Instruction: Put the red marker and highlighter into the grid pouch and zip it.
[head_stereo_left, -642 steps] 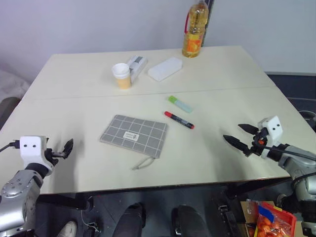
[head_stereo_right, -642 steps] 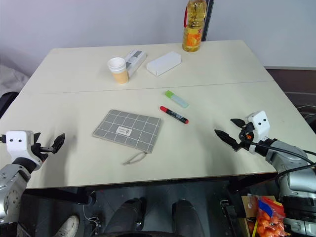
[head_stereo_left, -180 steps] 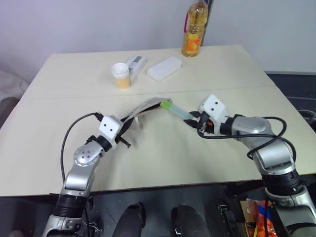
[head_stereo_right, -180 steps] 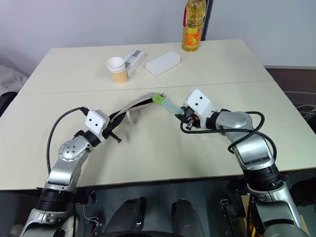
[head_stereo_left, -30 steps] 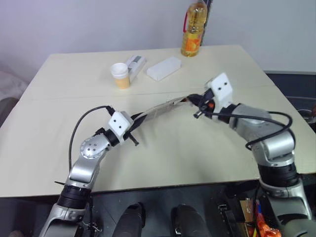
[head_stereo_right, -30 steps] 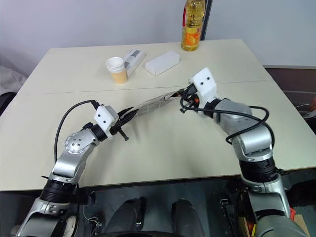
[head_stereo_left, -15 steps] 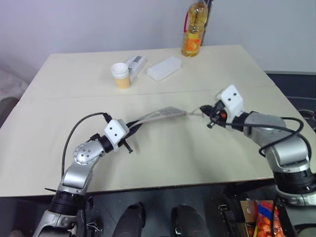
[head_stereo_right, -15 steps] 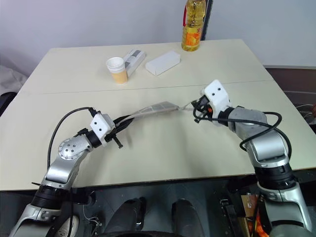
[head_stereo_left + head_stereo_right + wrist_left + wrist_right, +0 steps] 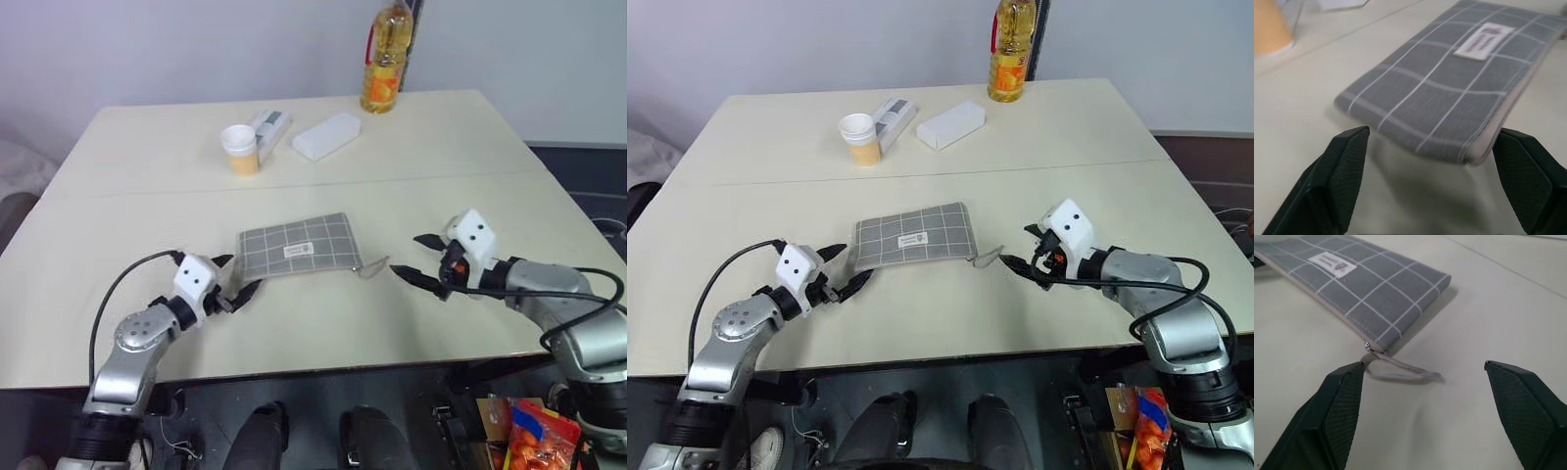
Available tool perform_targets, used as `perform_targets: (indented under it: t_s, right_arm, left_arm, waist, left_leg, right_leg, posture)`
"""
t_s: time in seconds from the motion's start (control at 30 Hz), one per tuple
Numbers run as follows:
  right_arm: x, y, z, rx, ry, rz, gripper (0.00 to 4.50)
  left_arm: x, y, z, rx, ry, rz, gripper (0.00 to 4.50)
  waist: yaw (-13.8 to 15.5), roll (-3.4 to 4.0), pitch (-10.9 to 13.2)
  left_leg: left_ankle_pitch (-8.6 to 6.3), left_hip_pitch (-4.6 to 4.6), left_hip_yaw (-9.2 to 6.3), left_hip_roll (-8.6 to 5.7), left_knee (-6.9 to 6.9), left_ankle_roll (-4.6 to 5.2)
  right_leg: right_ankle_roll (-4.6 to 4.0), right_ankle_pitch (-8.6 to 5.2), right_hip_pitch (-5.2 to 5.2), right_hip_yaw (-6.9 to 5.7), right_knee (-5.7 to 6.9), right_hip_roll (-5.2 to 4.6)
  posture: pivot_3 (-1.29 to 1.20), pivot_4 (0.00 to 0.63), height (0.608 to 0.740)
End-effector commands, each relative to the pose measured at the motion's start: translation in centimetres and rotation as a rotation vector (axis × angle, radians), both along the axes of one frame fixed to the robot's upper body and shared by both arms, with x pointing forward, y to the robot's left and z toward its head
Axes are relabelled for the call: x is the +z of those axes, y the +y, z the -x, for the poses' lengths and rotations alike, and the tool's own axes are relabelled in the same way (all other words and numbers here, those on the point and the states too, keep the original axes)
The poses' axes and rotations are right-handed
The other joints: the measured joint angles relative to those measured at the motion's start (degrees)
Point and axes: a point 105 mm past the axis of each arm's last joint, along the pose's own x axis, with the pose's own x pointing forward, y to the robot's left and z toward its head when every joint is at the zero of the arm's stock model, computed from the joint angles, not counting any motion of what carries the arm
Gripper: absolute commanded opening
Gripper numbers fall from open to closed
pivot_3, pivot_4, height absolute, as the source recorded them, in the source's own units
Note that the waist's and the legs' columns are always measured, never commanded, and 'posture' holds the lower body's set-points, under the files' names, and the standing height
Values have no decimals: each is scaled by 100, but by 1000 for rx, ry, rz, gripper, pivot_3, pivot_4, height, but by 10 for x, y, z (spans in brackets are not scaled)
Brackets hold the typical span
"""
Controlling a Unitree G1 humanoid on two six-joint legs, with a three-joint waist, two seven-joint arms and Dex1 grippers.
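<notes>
The grid pouch (image 9: 299, 245) lies flat on the table, label up, and nothing holds it. Its zipper edge looks closed, with the slider at the right corner and the pull cord (image 9: 1400, 369) trailing on the table. My left gripper (image 9: 235, 277) is open just off the pouch's left end; in the left wrist view its fingers (image 9: 1342, 171) stand wide before the pouch (image 9: 1449, 93). My right gripper (image 9: 413, 257) is open just right of the cord (image 9: 370, 264), touching nothing. The red marker and the highlighter are hidden from view.
At the back of the table stand a paper cup (image 9: 241, 150), a small grey-and-white box (image 9: 270, 126), a white plastic box (image 9: 327, 135) and an oil bottle (image 9: 384, 59). A seam crosses the table behind the pouch.
Both grippers have opened and let go of the pouch, which has dropped from between them to lie flat. Both hands have sunk and drawn apart, toward the table's front.
</notes>
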Motion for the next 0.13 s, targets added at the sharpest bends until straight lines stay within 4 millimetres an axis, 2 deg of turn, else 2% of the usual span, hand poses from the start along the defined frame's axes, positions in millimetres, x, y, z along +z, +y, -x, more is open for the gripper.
perform_targets:
  t_s: [0.03, 0.13]
  right_arm:
    - [8, -4, -3, -18, -55, -62, 4067]
    - [2, -4, -4, -29, -52, -90, 4067]
  left_arm:
    - [16, 9, -1, 65, -38, 49, 4122]
    - [16, 12, 2, 88, -33, 56, 4122]
  waist:
    - [0, 0, 0]
    - [0, 0, 0]
  left_leg:
    - [0, 0, 1, 0, 0, 0]
    - [0, 0, 1, 1, 0, 0]
  right_leg:
    - [0, 0, 0, 0, 0, 0]
    - [0, 0, 0, 0, 0, 1]
  posture:
    - [0, 150, 740]
    - [0, 150, 740]
